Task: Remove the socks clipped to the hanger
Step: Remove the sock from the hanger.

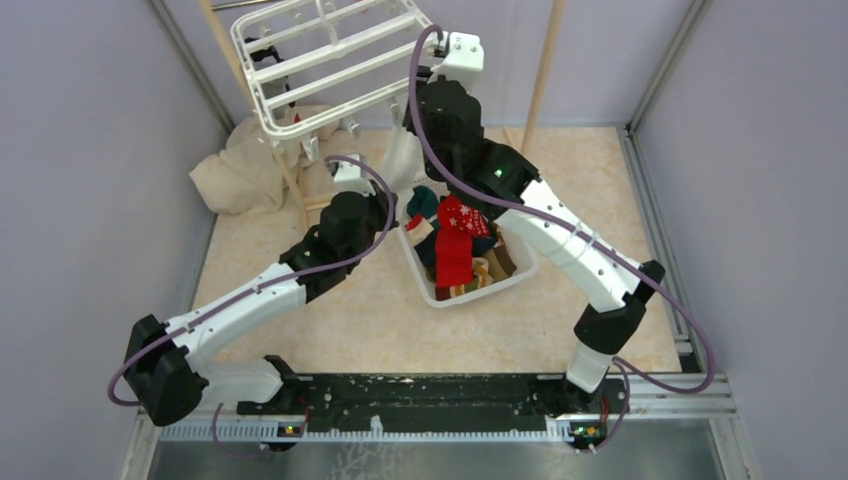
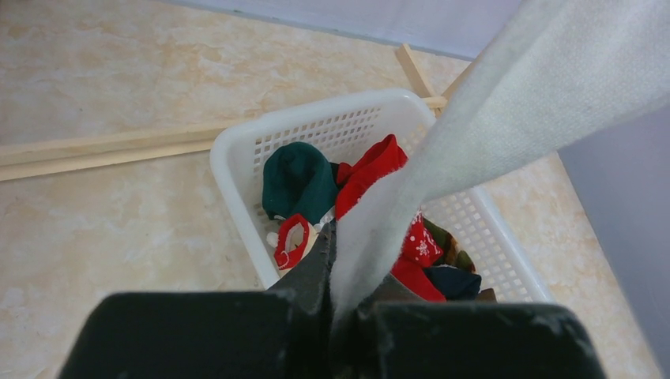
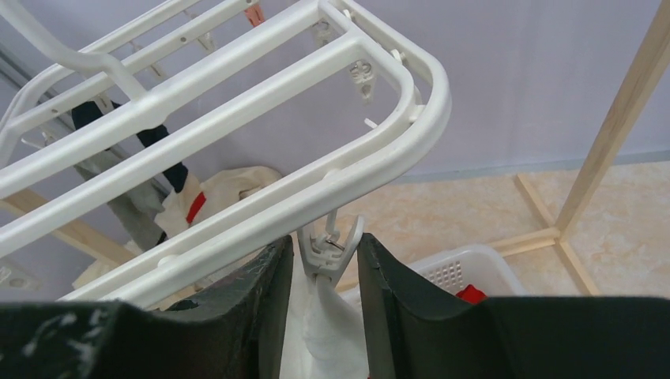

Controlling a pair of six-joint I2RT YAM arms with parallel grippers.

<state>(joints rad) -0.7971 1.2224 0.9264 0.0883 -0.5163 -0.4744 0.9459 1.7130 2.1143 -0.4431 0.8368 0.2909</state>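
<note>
The white plastic hanger (image 3: 237,118) is hanging tilted above the far left part of the tabletop (image 2: 118,79), beside a slanting wooden pole (image 3: 624,110). A white sock (image 2: 506,103) is dangling from a clip (image 3: 328,241) on the hanger's near rail and is stretching down at a slant towards the basket (image 2: 237,150). The left end effector (image 2: 348,276) is gripping the lower end of this sock, its jaws closed tight with the fabric pinched between them, just above the basket's far left corner. The right end effector (image 3: 324,268) is reaching up under the hanger's rail, and its fingers (image 3: 265,292) are standing on either side of the clip, close against it, with the sock's top hanging in the gap; whether they are actually squeezing the clip I cannot tell. A dark sock (image 3: 158,142) is hanging from the far side of the hanger. In the basket a green sock (image 2: 296,178) and a red sock (image 2: 367,170) are lying on top of several others. A heap of cream cloth (image 1: 250,165) is lying on the tabletop under the hanger, to the left of the basket
</note>
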